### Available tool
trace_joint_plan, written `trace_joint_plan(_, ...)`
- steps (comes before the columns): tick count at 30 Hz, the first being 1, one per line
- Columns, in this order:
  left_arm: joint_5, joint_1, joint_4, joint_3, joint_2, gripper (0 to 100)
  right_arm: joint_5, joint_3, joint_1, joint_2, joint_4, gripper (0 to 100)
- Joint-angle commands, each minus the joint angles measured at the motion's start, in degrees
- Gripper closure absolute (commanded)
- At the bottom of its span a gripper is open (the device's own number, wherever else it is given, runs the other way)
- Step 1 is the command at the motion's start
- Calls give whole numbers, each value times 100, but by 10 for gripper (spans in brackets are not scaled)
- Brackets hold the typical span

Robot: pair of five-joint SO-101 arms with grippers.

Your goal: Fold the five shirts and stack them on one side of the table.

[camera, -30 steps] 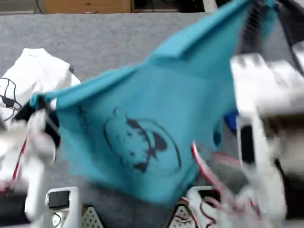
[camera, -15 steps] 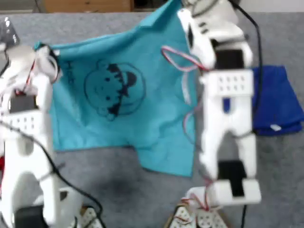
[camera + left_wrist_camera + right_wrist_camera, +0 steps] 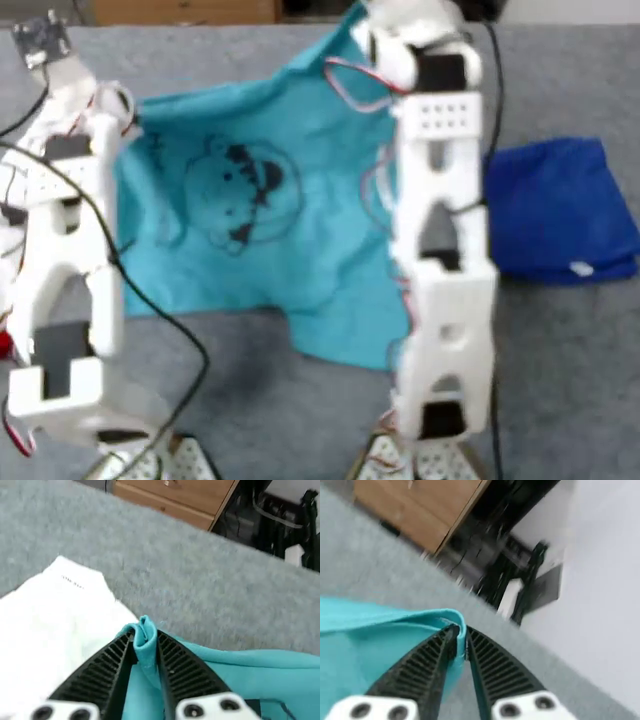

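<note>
1. The teal shirt (image 3: pixel 270 220) is soft knit cloth with a dark cartoon face printed on it. It lies spread and rumpled across the middle of the table (image 3: pixel 250 400), which has a grey, felt-like top.
2. The left hand (image 3: pixel 145 641) has black ribbed fingers. They pinch a bunched fold at one far corner of the teal shirt.
3. The right hand (image 3: pixel 461 636) has the same ribbed fingers, pressed together on a thin edge of the teal shirt at its other far corner.
4. A blue shirt (image 3: pixel 560 210), folded into a rough rectangular pad, lies on the table. The right arm stands between it and the teal shirt.
5. The high view gives part of the teal shirt's outline, with its near hem uneven and one flap reaching toward the arms' bases.
6. The left wrist view adds a white shirt (image 3: pixel 50 625), loose and rumpled, lying just beside the pinched corner.
7. Both wrist views add a wooden drawer unit (image 3: pixel 175 495) beyond the table's far edge, with dark cables next to it.
</note>
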Motion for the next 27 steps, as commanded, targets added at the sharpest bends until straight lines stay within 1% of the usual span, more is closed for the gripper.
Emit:
trace_joint_plan(1, -53, -53, 545, -308, -92, 981, 352, -1402, -66, 40, 1705, 997)
trace_joint_plan(3, -62, -79, 914, -308, -180, 981, 615, -2000, -154, 57, 2787, 997)
trace_joint_plan(5, -70, -70, 1363, -299, -321, 981, 730, -2334, -233, 40, 3446, 997)
trace_joint_plan(9, -475, -35, 2277, -255, -673, 981, 668, -2070, -171, -242, 3429, 997)
trace_joint_plan(11, -563, -79, 2488, -237, -743, 981, 651, -1657, -268, -374, 3446, 997)
trace_joint_plan(14, -580, -88, 2505, 79, -743, 981, 475, -664, -365, -1077, 3446, 997)
trace_joint_plan(19, -580, 44, 2505, 712, -760, 981, 457, 1754, -611, -2703, 3393, 997)
trace_joint_plan(23, -589, 167, 2505, 1275, -884, 981, 422, 3565, -444, -3705, 2963, 997)
trace_joint_plan(27, -897, 114, 2251, 1978, -1393, 981, 448, 5042, -347, -4655, 2813, 997)
